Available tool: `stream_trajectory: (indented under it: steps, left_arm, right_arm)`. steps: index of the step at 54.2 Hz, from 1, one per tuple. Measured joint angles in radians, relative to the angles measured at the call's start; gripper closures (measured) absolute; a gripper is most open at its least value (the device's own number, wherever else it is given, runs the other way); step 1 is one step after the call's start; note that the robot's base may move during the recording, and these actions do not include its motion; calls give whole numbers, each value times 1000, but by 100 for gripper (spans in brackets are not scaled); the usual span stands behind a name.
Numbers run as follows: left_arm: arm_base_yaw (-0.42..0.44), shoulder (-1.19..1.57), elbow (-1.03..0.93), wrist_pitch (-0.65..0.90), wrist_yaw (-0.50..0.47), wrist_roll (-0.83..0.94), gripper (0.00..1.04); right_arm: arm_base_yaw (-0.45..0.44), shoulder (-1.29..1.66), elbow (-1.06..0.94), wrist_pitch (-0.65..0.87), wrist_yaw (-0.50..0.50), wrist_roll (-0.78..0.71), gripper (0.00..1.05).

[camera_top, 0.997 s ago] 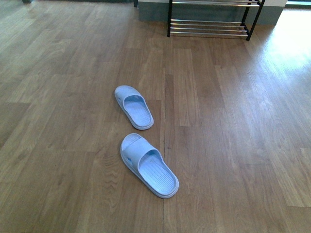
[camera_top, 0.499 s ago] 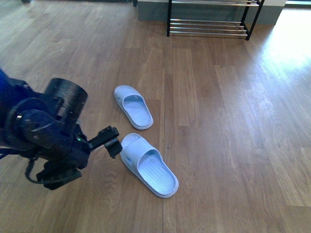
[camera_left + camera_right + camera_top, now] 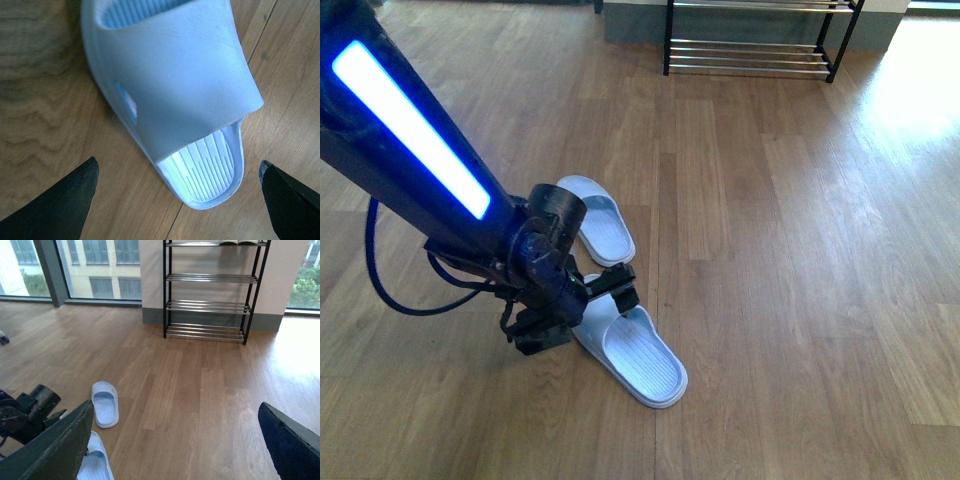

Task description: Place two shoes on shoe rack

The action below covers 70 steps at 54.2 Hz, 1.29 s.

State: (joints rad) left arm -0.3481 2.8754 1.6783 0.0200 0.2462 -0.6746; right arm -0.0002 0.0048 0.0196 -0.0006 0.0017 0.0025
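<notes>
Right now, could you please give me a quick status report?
Left gripper open, fingers astride near sandal, not touching. Right gripper open, empty. Shoe rack far ahead; far sandal lies between.

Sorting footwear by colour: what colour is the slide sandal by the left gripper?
The sandal is pale blue, clearest in the left wrist view.

The left arm [image 3: 380,160] is slanting steeply downward, its blue light strip [image 3: 410,125] glowing, and the left gripper [image 3: 620,288] is hanging low with jaws spread. The right gripper [image 3: 176,406] is holding its fingers [image 3: 60,440] wide apart.
</notes>
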Motion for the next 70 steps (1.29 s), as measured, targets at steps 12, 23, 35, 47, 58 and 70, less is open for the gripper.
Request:
stream_trajectory:
  steps: [12,23,35,47,58,70]
  left_arm:
    - [-25,126,161,-62,-37,75,9]
    - [-13,179,214,-44,-185,182,22]
    - [0,214,227,-58,-222,214,55]
    - [6,176,157,-6,-261,208,88]
    - [32,51,-24,33,-312,187,103]
    - [86,-294,-395,177,-401,199,103]
  right_arm:
    - [0,0,0,0,0,0,9]
    - [0,0,0,0,0,0,9]
    - [0,0,0,0,0,0,9]
    - [0,0,0,0,0,0,9]
    - [0,0,0,0,0,0,9]
    - [0,0,0,0,0,0,9]
